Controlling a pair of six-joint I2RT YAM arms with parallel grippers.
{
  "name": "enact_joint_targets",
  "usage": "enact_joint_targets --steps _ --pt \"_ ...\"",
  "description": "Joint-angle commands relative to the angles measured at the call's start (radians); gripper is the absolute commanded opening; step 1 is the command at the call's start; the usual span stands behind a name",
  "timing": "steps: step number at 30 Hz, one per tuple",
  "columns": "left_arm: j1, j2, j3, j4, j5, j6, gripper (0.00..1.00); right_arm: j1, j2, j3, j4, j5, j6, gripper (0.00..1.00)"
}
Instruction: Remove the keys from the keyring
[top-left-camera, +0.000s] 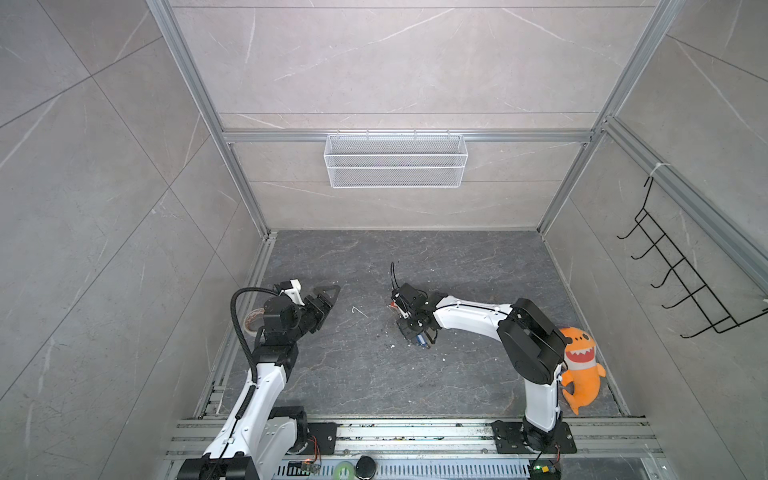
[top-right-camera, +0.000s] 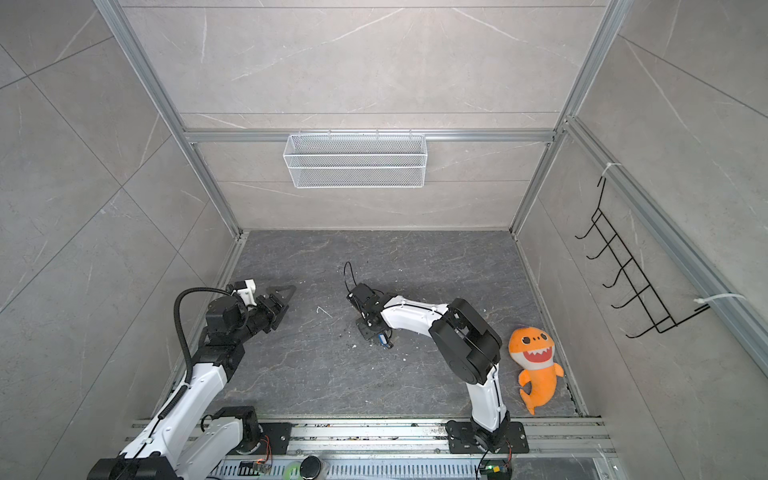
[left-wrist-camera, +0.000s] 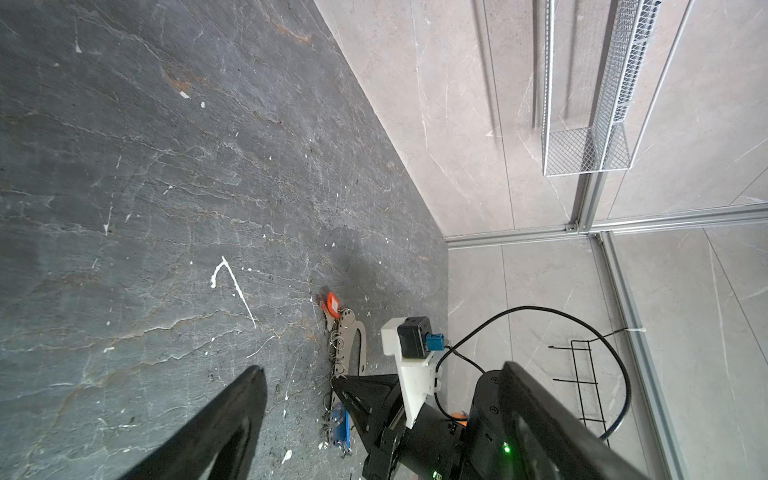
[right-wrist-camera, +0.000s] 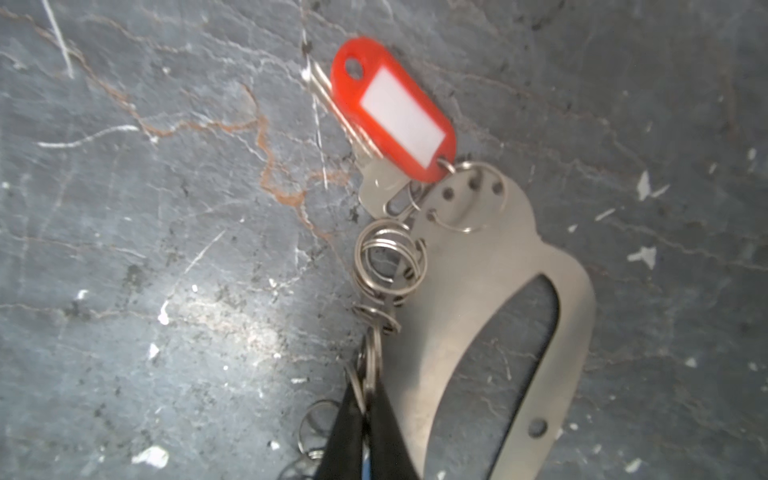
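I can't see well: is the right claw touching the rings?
Touching. The right wrist view shows the right claw pinching the rings.

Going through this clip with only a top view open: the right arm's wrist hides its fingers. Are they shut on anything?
Observer: Yes. The right wrist view shows the right gripper shut on the keyring, pinching its chain of small rings beside the grey tag.
Operator: I see a speck of red past that wrist. Is that key off?
Observer: No. The red key is linked by small rings to the tag's holed end.
Operator: And the silver one?
Observer: The silver key lies partly under the red one, and a ring seems to pass through its slot.
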Motion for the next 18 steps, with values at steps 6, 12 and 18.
enact_joint_targets --steps 6,12,18 --pt "-0.008 -0.017 0.066 0.028 0.040 -0.027 0.87 -0.009 -0.222 -0.052 0.104 -0.046 -0.053 0.00" --pt "-0.050 0.005 0.072 0.110 0.034 -0.058 0.84 -0.062 -0.349 -0.048 0.152 -0.231 -0.023 0.00" --pt "-0.133 0.079 0.099 0.199 0.019 -0.082 0.80 -0.105 -0.405 -0.020 0.216 -0.340 0.078 0.00"
